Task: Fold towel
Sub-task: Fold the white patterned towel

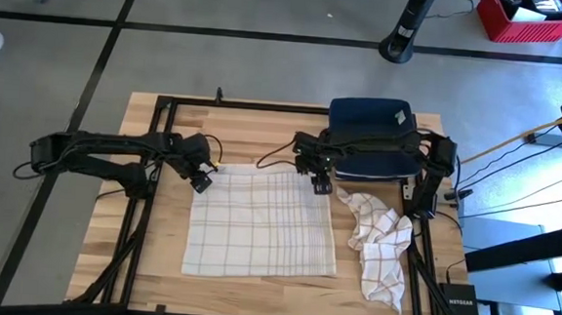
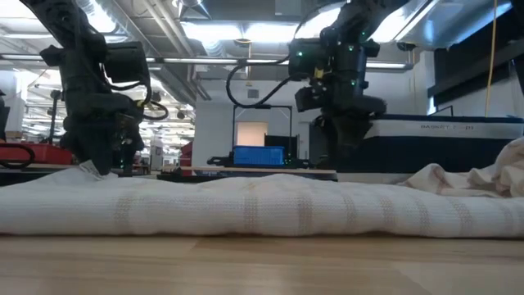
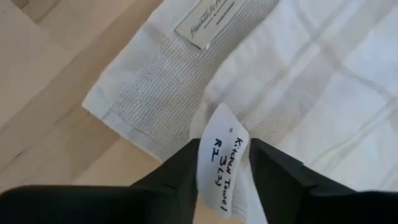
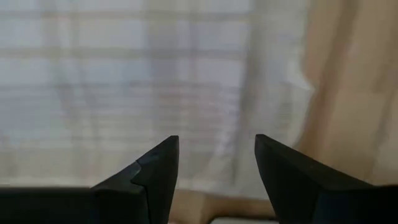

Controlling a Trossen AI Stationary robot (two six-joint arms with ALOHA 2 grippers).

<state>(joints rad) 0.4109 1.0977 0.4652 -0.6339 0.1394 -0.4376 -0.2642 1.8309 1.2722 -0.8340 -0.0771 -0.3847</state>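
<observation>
Between left end effector (image 3: 225, 177) fingers, towel (image 1: 258, 220) tag

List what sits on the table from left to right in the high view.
left tool → flat checked towel → right tool → crumpled towel
</observation>
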